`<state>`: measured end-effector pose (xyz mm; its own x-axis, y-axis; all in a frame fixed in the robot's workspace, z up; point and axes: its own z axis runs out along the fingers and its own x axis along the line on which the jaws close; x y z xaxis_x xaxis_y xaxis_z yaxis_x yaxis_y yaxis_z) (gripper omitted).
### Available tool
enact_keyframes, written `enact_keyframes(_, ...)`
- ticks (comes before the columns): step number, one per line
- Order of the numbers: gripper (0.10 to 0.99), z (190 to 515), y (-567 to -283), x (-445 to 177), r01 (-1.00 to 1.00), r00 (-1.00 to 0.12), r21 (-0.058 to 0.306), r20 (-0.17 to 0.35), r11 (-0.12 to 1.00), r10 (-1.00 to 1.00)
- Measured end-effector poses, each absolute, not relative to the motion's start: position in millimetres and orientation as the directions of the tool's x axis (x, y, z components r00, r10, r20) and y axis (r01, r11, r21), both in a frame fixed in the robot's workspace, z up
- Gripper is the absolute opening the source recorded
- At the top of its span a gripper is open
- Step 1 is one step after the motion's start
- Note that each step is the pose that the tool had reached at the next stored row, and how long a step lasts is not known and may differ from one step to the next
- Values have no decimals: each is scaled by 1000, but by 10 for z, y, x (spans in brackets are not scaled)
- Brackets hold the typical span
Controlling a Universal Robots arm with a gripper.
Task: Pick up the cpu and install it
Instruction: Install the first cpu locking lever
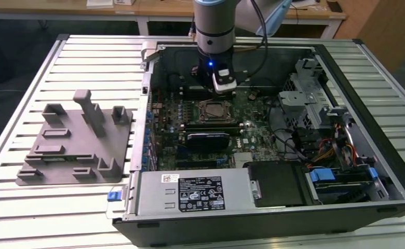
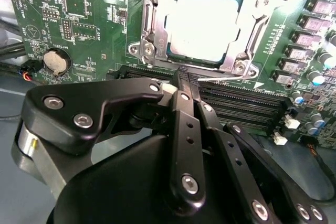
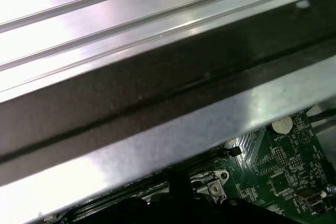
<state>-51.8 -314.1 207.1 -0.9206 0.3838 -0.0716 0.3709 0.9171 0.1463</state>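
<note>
The cpu [image 2: 203, 29] lies flat in the motherboard socket [image 2: 149, 30], its shiny silver top showing inside the open metal frame. In the exterior view the cpu [image 1: 214, 110] sits at the middle of the green board inside the open computer case. My gripper [image 2: 184, 80] hangs a little above the board just beside the socket, over the black memory slots [image 2: 247, 106]. Its black fingers [image 2: 181, 124] are pressed together, shut, with nothing between them. From the exterior view the gripper [image 1: 220, 89] is just behind the socket, under the arm's wrist.
A grey plastic fixture block [image 1: 78, 140] lies on the slatted table at the exterior view's left. The case wall [image 3: 157, 103] runs close by the wrist. A drive cage [image 1: 313, 104], cables and the power supply [image 1: 188, 194] crowd the case. A coin battery [image 2: 55, 61] sits on the board.
</note>
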Motion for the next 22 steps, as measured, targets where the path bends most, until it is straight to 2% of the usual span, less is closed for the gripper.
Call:
enact_keyframes(10, 106, 2053, -3104, -518, 385, -914, 145, -73, 911, 398)
enact_keyframes(22, 106, 2015, -3108, -517, 379, -911, 160, -108, 911, 398)
